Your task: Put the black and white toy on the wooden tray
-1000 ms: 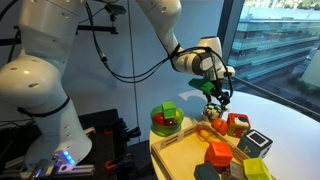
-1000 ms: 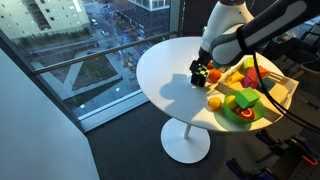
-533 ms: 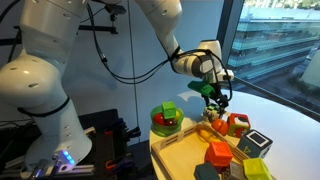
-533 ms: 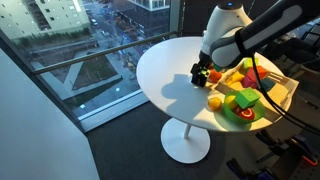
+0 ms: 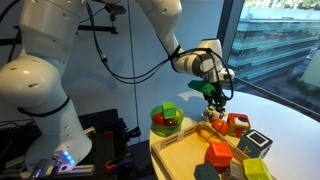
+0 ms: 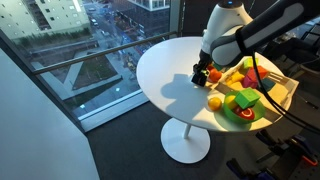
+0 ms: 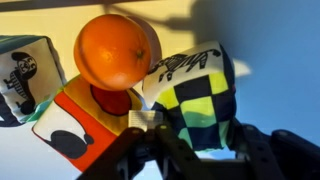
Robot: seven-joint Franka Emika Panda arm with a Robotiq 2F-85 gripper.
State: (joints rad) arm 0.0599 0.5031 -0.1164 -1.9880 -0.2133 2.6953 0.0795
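In the wrist view the black and white toy, a soft block checkered in black and yellowish patches, sits between the fingers of my gripper. The fingers are closing in on its two sides, but the gripper is not yet shut on it. In both exterior views the gripper hangs low over the table, just beyond the far end of the wooden tray. The toy itself is visible below the fingers in the first of them.
An orange ball, an orange-and-white block and a zebra-print cube crowd next to the toy. The tray holds a red-orange cube and a teal cube. A green bowl toy sits beside it. The white round table stands near the window.
The jaws have closed in from wide open toward the toy. The arm has hardly moved.
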